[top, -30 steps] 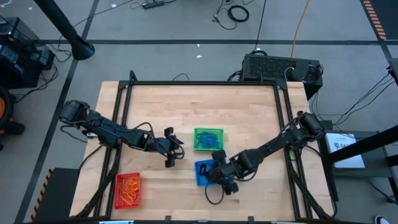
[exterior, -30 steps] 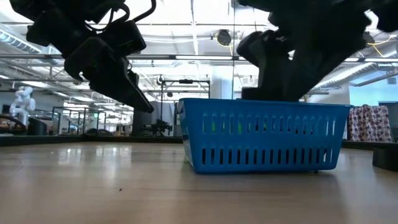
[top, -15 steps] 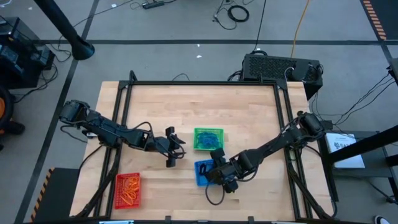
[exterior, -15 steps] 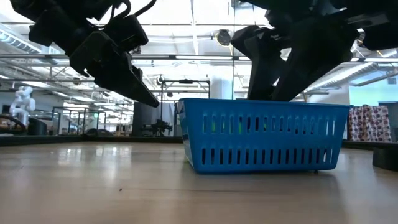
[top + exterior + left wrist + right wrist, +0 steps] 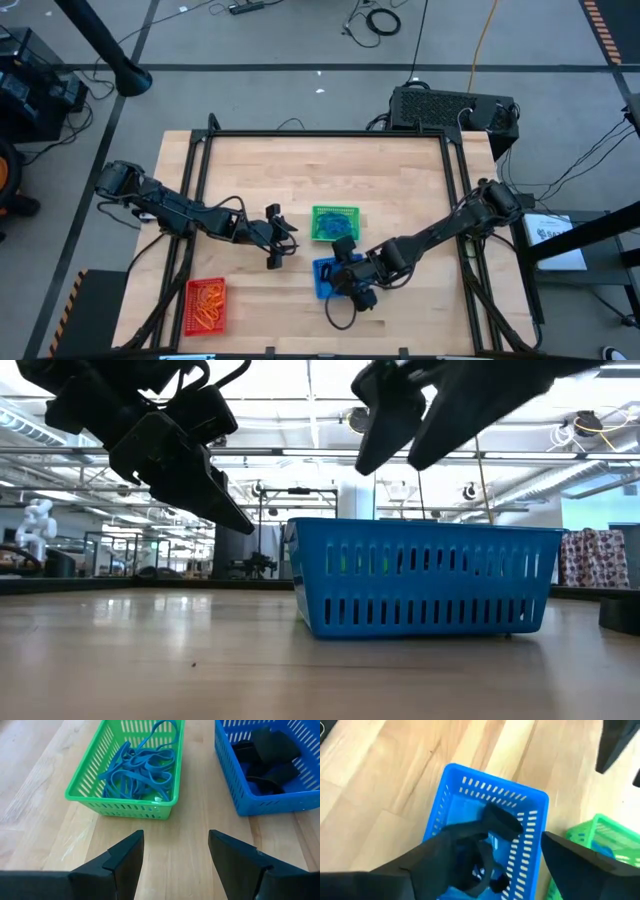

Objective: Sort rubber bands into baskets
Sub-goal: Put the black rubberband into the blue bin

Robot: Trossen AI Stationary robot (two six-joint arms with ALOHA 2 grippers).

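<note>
Risen above the blue basket, the right tool hangs released; black rubber bands lie below.

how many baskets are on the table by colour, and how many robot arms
green basket: 1
blue basket: 1
red basket: 1
robot arms: 2, the left tool open beside the green basket and the right tool open above the blue basket
Total: 3 baskets, 2 arms, 5 things

Bright overhead light (right wrist blurred).
</note>
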